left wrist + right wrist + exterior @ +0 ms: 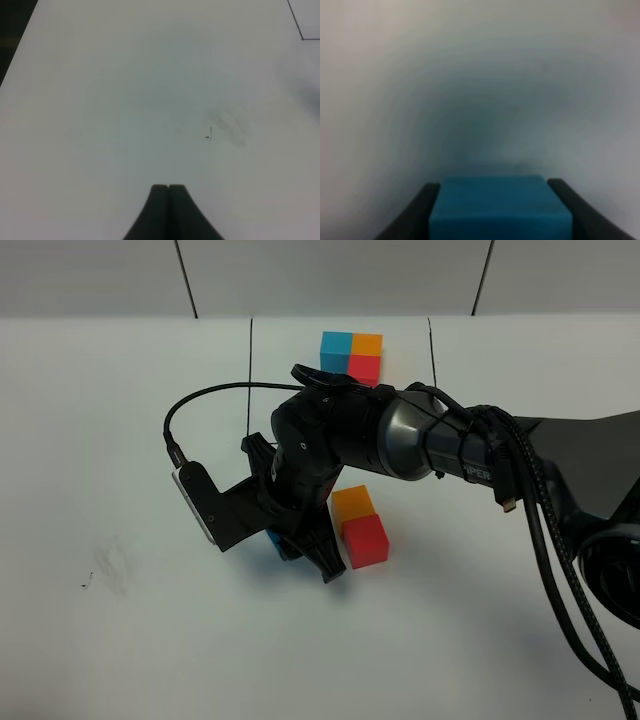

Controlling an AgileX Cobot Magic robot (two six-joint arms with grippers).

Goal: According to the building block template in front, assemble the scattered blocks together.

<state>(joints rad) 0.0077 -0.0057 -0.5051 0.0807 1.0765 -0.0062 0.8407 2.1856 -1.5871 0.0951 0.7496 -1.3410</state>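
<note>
The right gripper is closed on the blue block. The right wrist view shows this best: the block fills the space between the two dark fingers, and each finger lies against one side of it. The surface beyond the block is blurred in that view. In the high view the arm covers nearly all of this block; only a small blue edge shows under the wrist, low over the white table.

The high view shows what the wrist view does not. Just beside the right gripper, on the side away from its camera housing, the orange block and the red block stand on the table, touching each other. The orange one is the farther of the two from the front edge of the table. Whether the blue block touches them I cannot tell, because the gripper hides the gap.

Beyond the gripper, toward the wall, is the building block template: blue and orange cubes side by side with a red cube under the orange one, between thin black lines.

The left gripper appears only in the left wrist view. Its two tips are pressed together with nothing between them. In front of them lies bare table with a faint grey smudge, and a corner of a black line is farther away.
</note>
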